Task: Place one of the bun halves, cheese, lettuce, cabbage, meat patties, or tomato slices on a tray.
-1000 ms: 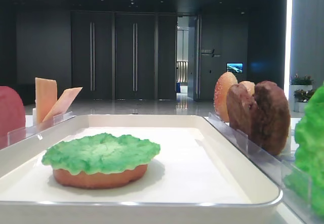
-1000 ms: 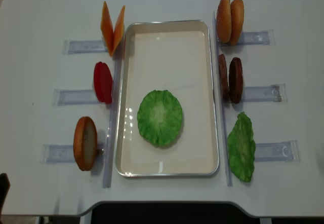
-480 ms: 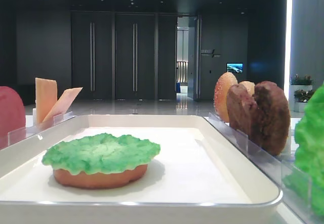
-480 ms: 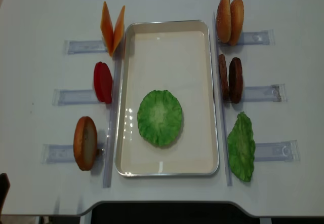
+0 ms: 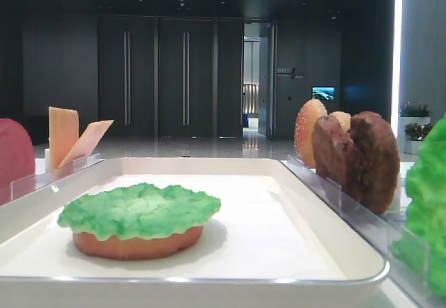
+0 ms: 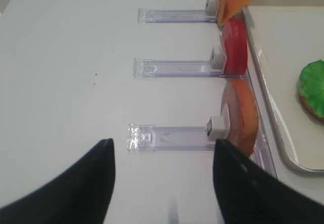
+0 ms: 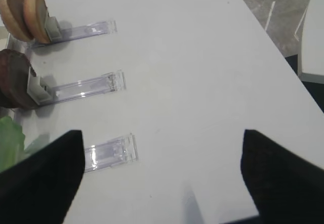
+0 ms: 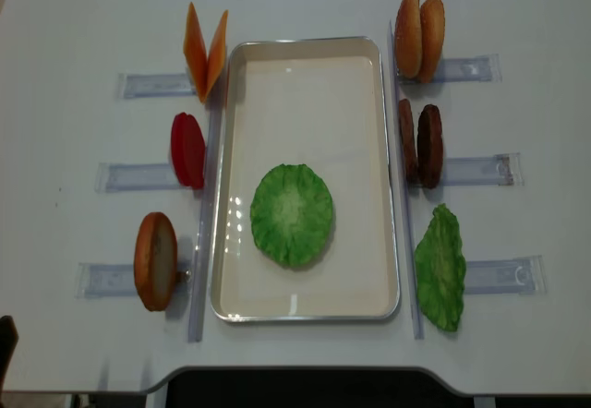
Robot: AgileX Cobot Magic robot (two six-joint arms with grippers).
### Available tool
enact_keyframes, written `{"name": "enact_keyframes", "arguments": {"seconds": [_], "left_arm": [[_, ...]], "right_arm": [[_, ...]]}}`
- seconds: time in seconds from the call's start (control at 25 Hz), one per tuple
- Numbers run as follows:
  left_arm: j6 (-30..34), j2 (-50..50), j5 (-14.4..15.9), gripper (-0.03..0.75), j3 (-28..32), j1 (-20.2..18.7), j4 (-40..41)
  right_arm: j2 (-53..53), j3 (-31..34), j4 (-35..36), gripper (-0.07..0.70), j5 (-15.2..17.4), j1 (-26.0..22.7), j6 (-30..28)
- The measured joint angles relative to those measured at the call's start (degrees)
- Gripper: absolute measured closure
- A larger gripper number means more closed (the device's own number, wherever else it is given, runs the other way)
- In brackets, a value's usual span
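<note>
The white tray (image 8: 305, 44) lies mid-table. In it a lettuce leaf (image 8: 292, 214) covers a bun half (image 5: 139, 244). Left of the tray stand cheese slices (image 8: 205, 53), a tomato slice (image 8: 187, 150) and a bun half (image 8: 155, 260). On its right stand two bun halves (image 8: 420, 36), meat patties (image 8: 420, 145) and another lettuce leaf (image 8: 440, 268). Cabbage is out of view. My left gripper (image 6: 162, 183) hovers open over bare table, left of the bun half (image 6: 242, 115). My right gripper (image 7: 162, 173) hangs open, right of the lettuce (image 7: 9, 138). Both are empty.
Clear plastic holders (image 8: 115, 279) (image 8: 499, 274) stick out sideways from the food items beside the tray. The table's front edge (image 8: 295, 369) runs just below the tray. In the right wrist view the table's right edge (image 7: 276, 49) borders the floor.
</note>
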Motion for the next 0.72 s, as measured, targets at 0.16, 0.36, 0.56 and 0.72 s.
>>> {"name": "enact_keyframes", "arguments": {"seconds": [0.16,0.36,0.56,0.72], "left_arm": [[0.00,0.00,0.00,0.245,0.00,0.00,0.00],[0.00,0.00,0.00,0.245,0.00,0.00,0.00],[0.00,0.00,0.00,0.245,0.00,0.00,0.00],[0.00,0.00,0.00,0.245,0.00,0.00,0.00]], "right_arm": [[-0.23,0.28,0.00,0.039,-0.60,0.00,-0.14],[-0.23,0.28,0.00,0.039,-0.82,0.00,-0.27],[-0.23,0.28,0.00,0.039,-0.82,0.00,-0.32],[-0.23,0.28,0.00,0.039,-0.82,0.00,-0.32]]}}
